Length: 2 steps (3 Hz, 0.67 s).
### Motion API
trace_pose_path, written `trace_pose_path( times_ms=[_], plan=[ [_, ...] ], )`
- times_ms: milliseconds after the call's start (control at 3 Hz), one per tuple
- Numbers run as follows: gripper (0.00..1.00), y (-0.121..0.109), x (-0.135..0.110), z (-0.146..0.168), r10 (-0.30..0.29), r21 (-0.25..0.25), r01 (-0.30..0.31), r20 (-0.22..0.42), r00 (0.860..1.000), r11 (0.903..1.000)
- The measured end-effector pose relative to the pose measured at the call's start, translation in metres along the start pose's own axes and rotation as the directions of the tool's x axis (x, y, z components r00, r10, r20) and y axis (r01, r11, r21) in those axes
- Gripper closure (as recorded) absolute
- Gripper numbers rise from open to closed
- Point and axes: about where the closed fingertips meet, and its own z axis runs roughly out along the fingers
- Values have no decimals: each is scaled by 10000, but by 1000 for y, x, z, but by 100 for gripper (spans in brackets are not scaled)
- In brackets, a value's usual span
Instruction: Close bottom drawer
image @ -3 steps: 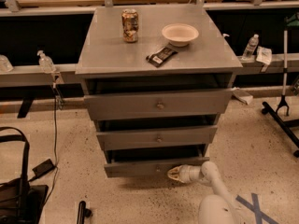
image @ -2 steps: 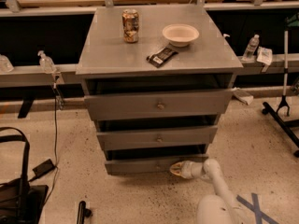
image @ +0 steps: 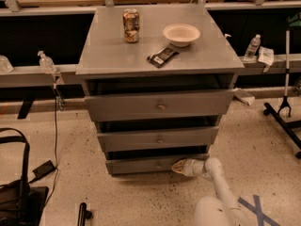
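Note:
The bottom drawer [image: 141,165] is the lowest and slimmest of three grey fronts on the cabinet, with a small knob at its centre. It stands pulled out only slightly from the cabinet body. My gripper [image: 178,166] on the white arm [image: 218,185] rests low against the right part of that drawer front, just right of the knob. The middle drawer [image: 157,139] and the top drawer [image: 160,106] above it also stand a little way out.
On the cabinet top [image: 103,55] sit a can [image: 131,26], a white bowl [image: 181,34] and a dark snack bar [image: 162,56]. A black bag [image: 16,197] lies on the floor at the left, a black stand base [image: 282,117] at the right. Shelves with bottles run behind.
The bottom drawer has slid inward toward the cabinet, and my gripper has followed it in, staying against the drawer front.

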Motion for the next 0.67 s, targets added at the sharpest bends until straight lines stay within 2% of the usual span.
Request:
trace_pose_path(
  times_ms=[333,667],
  plan=[
    [100,-1,1,-3,17,80,-17,38,10000,10000],
    [100,-4,4,-21,101,382,-115,384,9992,9992]
  ],
)
